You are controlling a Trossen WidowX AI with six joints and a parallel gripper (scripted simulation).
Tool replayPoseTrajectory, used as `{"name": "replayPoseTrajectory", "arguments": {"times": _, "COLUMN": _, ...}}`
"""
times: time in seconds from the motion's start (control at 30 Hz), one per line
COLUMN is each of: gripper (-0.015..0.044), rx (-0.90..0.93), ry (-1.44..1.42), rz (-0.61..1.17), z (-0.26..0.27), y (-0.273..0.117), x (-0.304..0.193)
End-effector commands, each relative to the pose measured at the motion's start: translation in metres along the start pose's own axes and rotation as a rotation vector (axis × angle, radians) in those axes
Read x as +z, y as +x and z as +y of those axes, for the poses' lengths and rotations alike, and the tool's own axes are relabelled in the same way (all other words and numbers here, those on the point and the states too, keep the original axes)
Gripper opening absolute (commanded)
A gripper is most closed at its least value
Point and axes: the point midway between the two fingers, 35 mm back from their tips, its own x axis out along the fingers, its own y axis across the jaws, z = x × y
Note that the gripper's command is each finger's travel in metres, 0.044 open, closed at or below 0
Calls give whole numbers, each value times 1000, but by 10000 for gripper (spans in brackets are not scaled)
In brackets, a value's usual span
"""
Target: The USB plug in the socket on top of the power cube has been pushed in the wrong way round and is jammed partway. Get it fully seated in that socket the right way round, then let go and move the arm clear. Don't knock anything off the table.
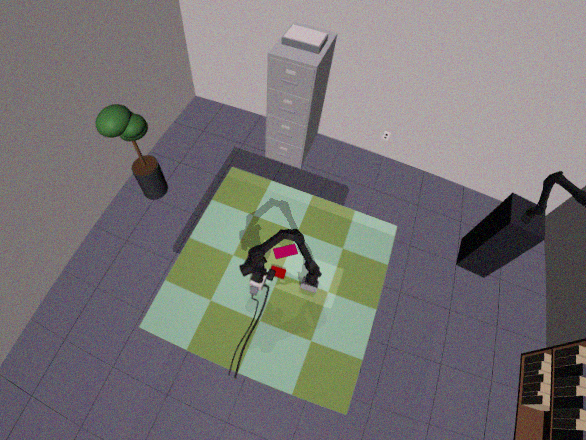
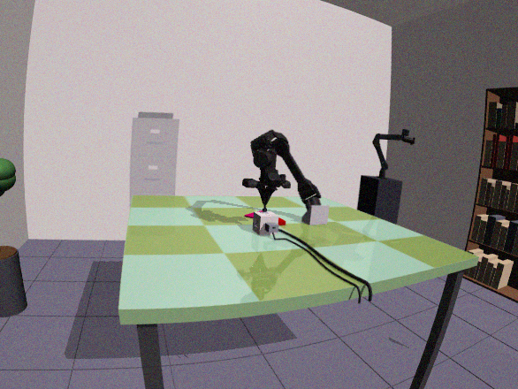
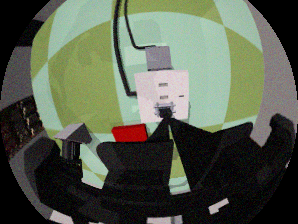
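Observation:
The white power cube (image 1: 257,283) (image 2: 261,221) (image 3: 177,82) stands on the checkered table (image 1: 330,380) (image 2: 177,283). Its top shows two slots in the wrist view. My gripper (image 2: 264,209) (image 3: 168,121) points down at the cube's top and is shut on the USB plug. The plug (image 3: 161,109) is small and mostly hidden by the fingertips. It is at the near edge of the cube's top in the wrist view. How deep it sits, and which way round it is, I cannot tell.
A grey plug (image 2: 271,227) (image 3: 159,57) is on the cube's side, with black cables (image 1: 248,330) (image 2: 318,256) (image 3: 118,45) running over the table edge. A red block (image 1: 278,272) (image 3: 130,133) lies close to the cube. A magenta rectangle (image 1: 285,251) lies under the arm's arch.

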Motion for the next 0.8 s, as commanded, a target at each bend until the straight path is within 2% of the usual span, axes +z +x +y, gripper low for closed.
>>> {"name": "replayPoseTrajectory", "arguments": {"times": 0.0, "gripper": 0, "rx": -4, "ry": -4, "rz": 2, "z": -1, "y": 1, "x": 0}}
{"name": "replayPoseTrajectory", "arguments": {"times": 0.77, "gripper": 0, "rx": -4, "ry": -4, "rz": 3, "z": -1, "y": 4, "x": 0}}
